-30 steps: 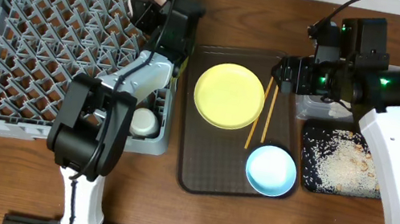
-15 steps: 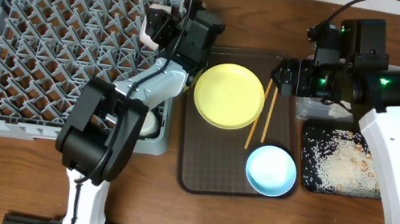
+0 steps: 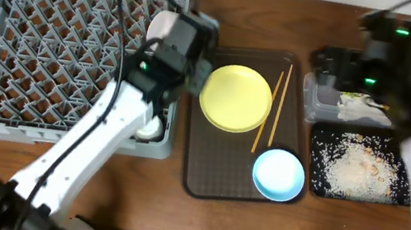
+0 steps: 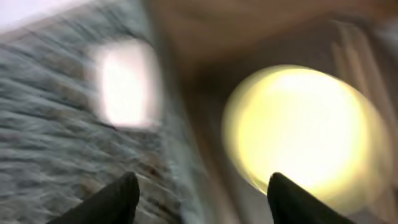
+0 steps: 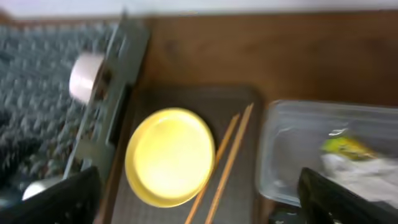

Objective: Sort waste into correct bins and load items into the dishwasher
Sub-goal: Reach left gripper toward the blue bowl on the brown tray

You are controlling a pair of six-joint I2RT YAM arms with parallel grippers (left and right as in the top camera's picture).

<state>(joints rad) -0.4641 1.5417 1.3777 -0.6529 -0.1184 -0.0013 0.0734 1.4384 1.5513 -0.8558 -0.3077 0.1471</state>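
Dish loading is the step: left gripper point(image 4: 202, 190) and right gripper point(image 5: 199, 190) are open and empty, and next the plate point(image 3: 235, 97) probably needs a rim grasp.

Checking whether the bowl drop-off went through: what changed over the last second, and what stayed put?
The left pincer set the white bowl into the far right corner of the dish rack, let go and swung toward the yellow plate, jaws open. The right pincer drew back rightward, uncovering the clear tub, and opened wider. Chopsticks, light blue bowl, white cup and black tray stayed put, as did the plate.
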